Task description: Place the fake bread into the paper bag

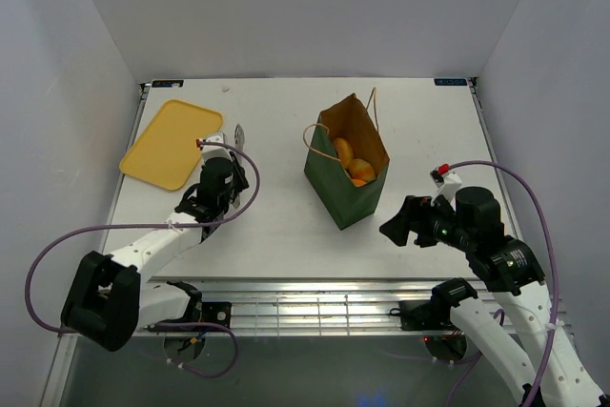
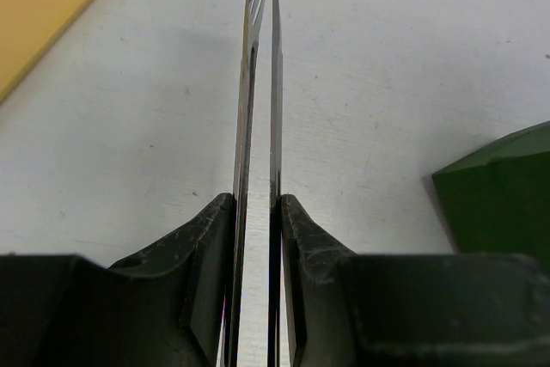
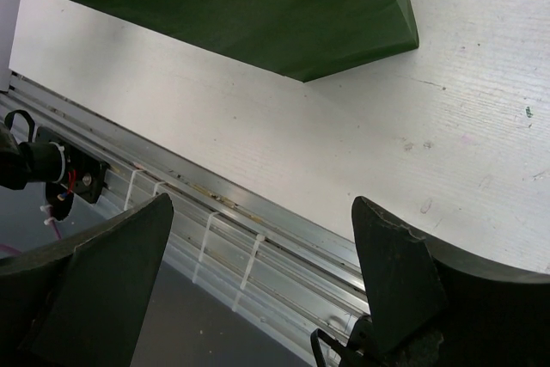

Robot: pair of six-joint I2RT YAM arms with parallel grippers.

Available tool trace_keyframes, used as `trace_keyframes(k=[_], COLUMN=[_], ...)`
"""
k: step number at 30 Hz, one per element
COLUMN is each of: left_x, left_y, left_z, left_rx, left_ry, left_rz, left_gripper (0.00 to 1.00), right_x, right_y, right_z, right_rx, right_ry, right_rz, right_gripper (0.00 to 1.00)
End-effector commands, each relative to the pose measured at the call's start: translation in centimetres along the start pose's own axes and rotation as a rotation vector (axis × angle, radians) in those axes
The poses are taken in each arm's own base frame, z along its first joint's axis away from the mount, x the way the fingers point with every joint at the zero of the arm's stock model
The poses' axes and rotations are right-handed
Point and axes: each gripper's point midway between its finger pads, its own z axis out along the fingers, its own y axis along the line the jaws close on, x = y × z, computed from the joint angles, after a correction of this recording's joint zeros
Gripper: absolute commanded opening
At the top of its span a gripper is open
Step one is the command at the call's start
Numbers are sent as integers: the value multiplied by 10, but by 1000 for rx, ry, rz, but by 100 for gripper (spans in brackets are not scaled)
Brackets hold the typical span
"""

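The paper bag (image 1: 345,178) is dark green with a brown inside and stands open in the middle of the table. Orange-brown fake bread (image 1: 351,163) lies inside it. My left gripper (image 1: 225,157) is left of the bag, shut on a pair of metal tongs (image 2: 258,83). The two thin blades run forward from between its fingers (image 2: 210,238), squeezed close together with nothing between them. The tongs' tip (image 1: 238,132) points toward the back. My right gripper (image 1: 395,226) hovers open and empty by the bag's near right corner. A green side of the bag (image 3: 258,6) fills the top of the right wrist view.
A flat yellow tray (image 1: 172,144) lies at the back left, beside the left gripper, and its corner (image 2: 39,6) shows in the left wrist view. The metal rail of the table's near edge (image 3: 232,212) runs just under the right gripper. White walls enclose the table.
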Motion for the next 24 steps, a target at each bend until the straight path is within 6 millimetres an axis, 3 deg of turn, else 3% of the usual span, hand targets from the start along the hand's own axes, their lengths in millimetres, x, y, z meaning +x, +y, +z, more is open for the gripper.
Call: trace_keyframes(k=[1,13,18,24], left_x=[-5,33,59,79], left_y=[-10,-14,-16,-19], left_z=[5,38,52,58], left_rx=[37,29,29,42], left_ry=[-43,64,141,203], left_rz=[-55,3,4,0], left_gripper=[38,44,45,46], right_x=[-12,-11,-10,-7], right_y=[6,7,5,3], right_z=[-11,-11,-13,-13], right_rx=[-2,-7,5,9], right_ry=[-46,-41,-38,-35], right_rz=[-17,-15,-12,-11], right_gripper=[90,90,90,90])
